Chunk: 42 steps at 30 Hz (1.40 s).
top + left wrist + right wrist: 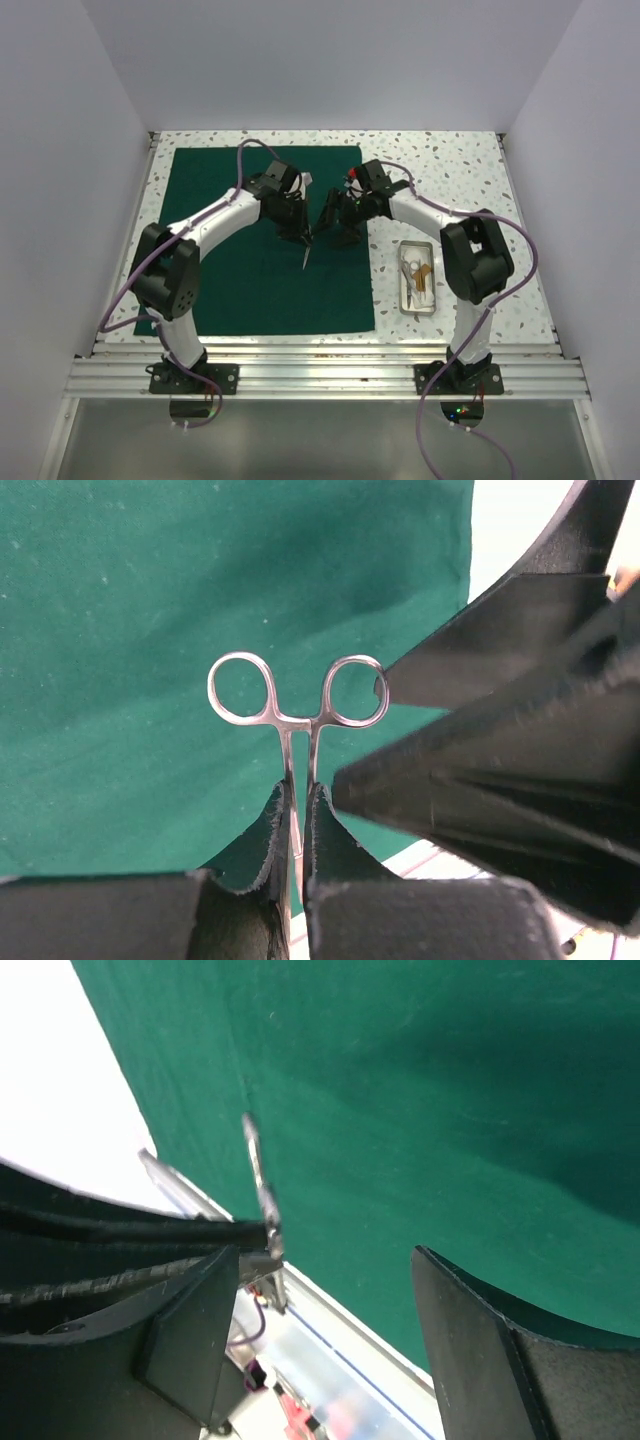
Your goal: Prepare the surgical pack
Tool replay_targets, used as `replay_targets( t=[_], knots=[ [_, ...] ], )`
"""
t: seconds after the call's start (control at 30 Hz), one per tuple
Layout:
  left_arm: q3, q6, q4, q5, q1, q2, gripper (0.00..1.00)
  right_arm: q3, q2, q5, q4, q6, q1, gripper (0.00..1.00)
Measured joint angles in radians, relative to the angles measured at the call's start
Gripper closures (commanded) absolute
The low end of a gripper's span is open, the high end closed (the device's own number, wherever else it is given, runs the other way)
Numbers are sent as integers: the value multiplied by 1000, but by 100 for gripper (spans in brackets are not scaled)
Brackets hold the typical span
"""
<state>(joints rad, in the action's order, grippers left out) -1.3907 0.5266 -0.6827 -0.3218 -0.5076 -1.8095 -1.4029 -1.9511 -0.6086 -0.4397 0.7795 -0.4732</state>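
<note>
1. Green drape (260,290) lies spread flat as the packing surface, with the silver tray (399,280) just beside it.
2. Left gripper (297,815) clenches forceps (296,721) above it, rings outward.
3. Right gripper (325,1255) gapes, empty, alongside.

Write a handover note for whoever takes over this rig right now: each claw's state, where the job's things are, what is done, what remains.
Left claw: shut on the forceps, held above the green drape.
Right claw: open, beside the forceps, holding nothing.
Drape: spread flat on the tabletop. Silver tray: on the tabletop right of the drape, instruments inside.
Done: drape laid out, forceps lifted.
Left, probably: placing the instruments and folding the drape into a pack.
</note>
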Motion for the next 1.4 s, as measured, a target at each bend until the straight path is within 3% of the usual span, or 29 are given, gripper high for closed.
replay_targets(
  t=[0.27, 0.37, 0.5, 0.53, 0.6, 0.63, 0.73, 0.8, 0.97, 1.17, 1.33, 1.4],
  knots=[
    [12, 0, 12, -18, -23, 44, 100, 1, 2, 24, 0, 17, -7, 34],
    [12, -1, 13, -25, -33, 54, 100, 0, 2, 24, 1, 24, -22, 42],
    [14, -1, 13, -31, -44, 58, 100, -8, -5, 19, 7, 33, -41, 77],
    [14, 0, 13, -34, -45, 60, 100, -10, -7, 14, 9, 35, -44, 100],
    [15, 0, 13, -42, -49, 60, 93, -15, -7, 3, 11, 44, -47, 100],
    [15, 0, 14, -41, -51, 60, 79, -16, -7, 5, 9, 46, -48, 100],
    [27, -4, 23, -42, -51, 70, 53, -17, 5, 34, -52, -5, -35, 100],
    [44, -8, 30, -41, -49, 98, 47, -18, 24, 97, -156, -73, -13, 100],
    [76, -20, 37, -38, -21, 184, 44, -15, 129, 390, -447, -252, 99, 100],
    [76, -40, 28, 13, -9, 201, 41, 63, 243, 682, -602, -365, 190, 100],
    [76, -50, 4, 43, -9, 211, 34, 108, 194, 782, -632, -414, 200, 79],
    [76, -52, -4, 59, -9, 221, 32, 108, 163, 787, -627, -425, 200, 57]
  ],
)
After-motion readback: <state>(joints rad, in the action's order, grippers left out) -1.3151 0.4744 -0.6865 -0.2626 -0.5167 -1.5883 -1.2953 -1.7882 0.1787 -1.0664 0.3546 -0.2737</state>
